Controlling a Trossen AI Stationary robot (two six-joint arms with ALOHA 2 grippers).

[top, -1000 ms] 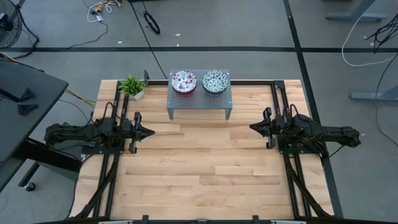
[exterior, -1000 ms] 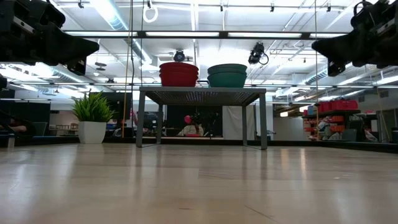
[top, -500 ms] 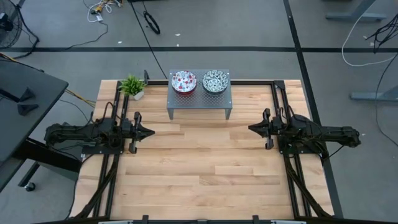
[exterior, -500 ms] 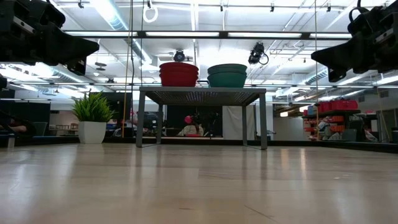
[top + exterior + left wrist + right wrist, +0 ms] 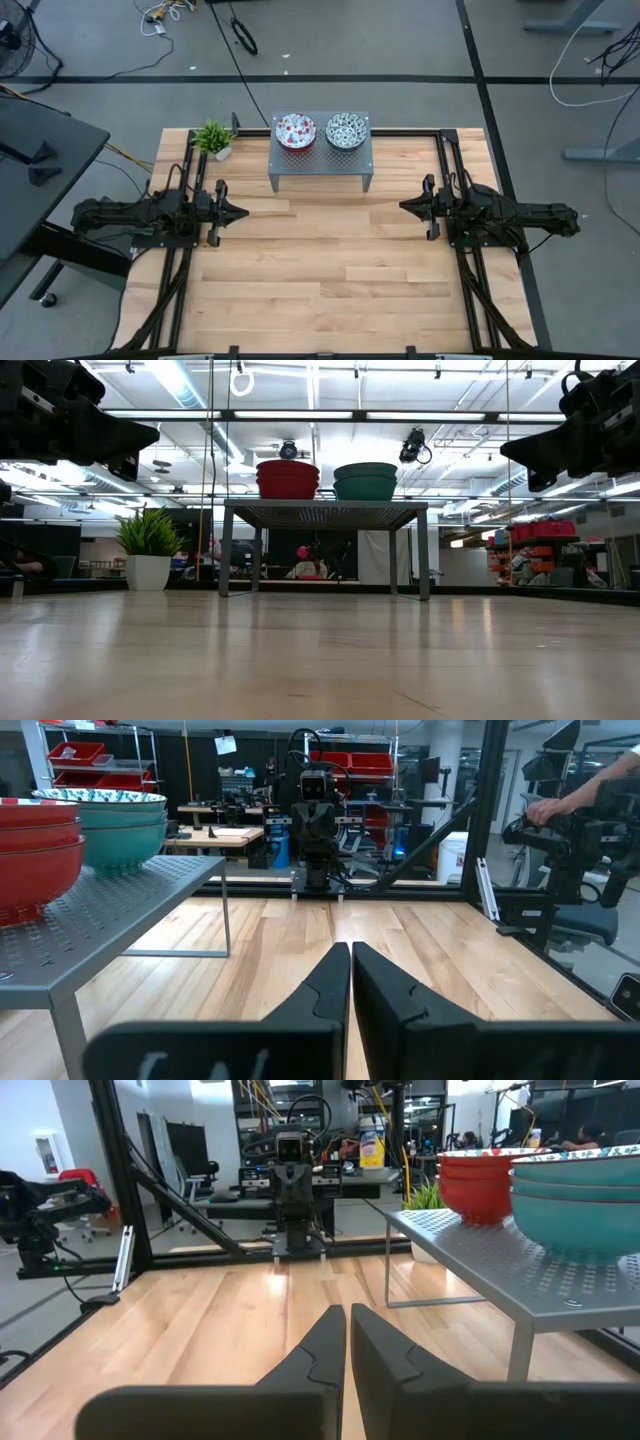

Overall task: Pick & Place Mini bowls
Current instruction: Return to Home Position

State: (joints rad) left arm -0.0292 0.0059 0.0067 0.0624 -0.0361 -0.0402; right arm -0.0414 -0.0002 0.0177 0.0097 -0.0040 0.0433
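Left end effector [image 5: 351, 958] closed, right end effector [image 5: 347, 1318] closed, both well apart from mini bowls [image 5: 296, 130]

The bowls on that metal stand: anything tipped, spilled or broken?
Nothing stands out. The red stack and green stack sit level, side by side on the stand. The left gripper and right gripper wait shut, well clear.

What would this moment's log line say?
red bowl stack: on stand | teal bowl stack: on stand | left gripper: shut, empty | right gripper: shut, empty
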